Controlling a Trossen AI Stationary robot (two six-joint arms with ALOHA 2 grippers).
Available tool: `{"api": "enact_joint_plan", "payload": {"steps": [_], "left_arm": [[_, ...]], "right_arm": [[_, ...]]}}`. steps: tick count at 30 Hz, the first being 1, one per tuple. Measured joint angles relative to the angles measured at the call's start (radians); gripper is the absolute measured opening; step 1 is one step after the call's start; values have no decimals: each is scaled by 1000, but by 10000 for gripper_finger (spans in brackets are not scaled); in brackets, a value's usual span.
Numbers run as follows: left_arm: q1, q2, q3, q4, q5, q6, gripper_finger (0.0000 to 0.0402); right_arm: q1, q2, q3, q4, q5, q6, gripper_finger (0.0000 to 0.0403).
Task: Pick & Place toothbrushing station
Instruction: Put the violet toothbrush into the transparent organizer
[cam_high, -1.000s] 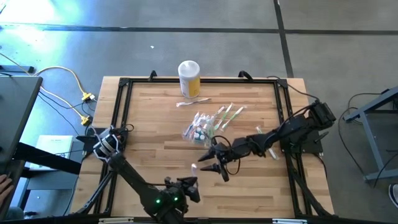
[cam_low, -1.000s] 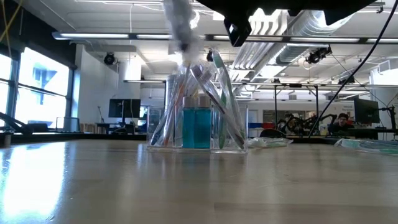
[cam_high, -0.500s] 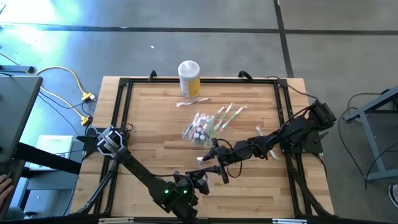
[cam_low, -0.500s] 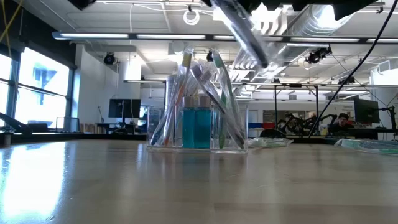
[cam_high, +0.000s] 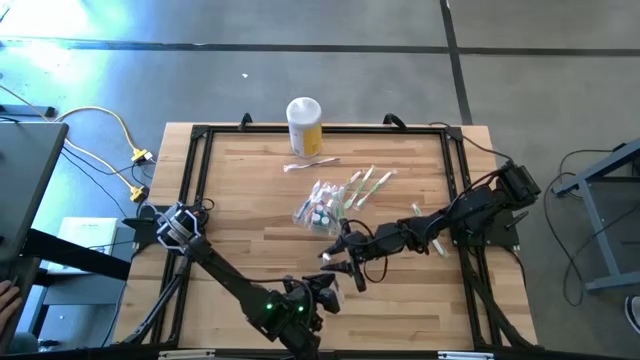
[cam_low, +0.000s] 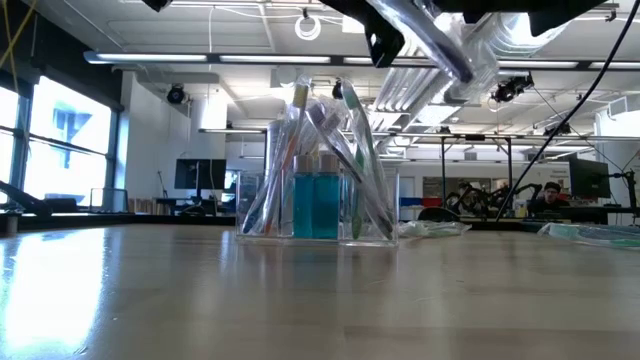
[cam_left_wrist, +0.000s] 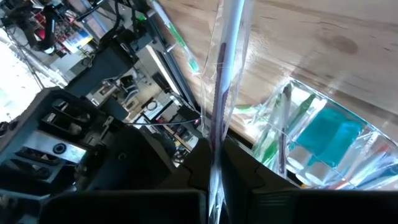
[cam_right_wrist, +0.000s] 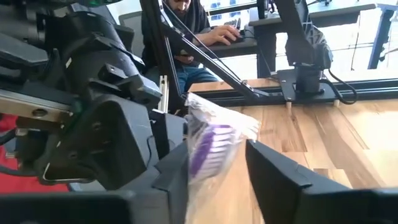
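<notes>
The toothbrushing station is a clear container with toothbrushes and blue bottles, standing on its base mid-table; it also shows in the low view and the left wrist view. My left gripper is near the front edge, shut on a wrapped toothbrush with purple bristles. The toothbrush is lifted and tilted in the low view. My right gripper is open, and its fingers stand on either side of the brush's head end. My left gripper pinches the wrapped toothbrush's handle end between its two fingers. The brush runs on along the fingers, away from them. It is lifted clear of the table and tilted, its head end toward my right gripper.
A yellow jar with a white lid stands at the far edge. Loose wrapped toothbrushes lie beside the station, and another lies under my right arm. A person sits beyond the table's edge.
My left gripper has gone toward the table's right edge, up to my right gripper, carrying the wrapped toothbrush. The brush has tipped from nearly upright to slanting, and its head end now lies between my right gripper's fingers.
</notes>
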Motion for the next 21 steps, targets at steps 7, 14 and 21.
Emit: {"api": "enact_joint_plan", "payload": {"steps": [7,14,21], "left_arm": [[1,0,-2,-8,0,4,10],[1,0,-2,-12,8,-98,58],[-10,0,-2,-17,-41,-77,159]], "right_arm": [[-7,0,0,-2,-16,-22,44],[-6,0,0,-2,-34,-54,24],[-8,2,0,-10,13,-101,13]]}}
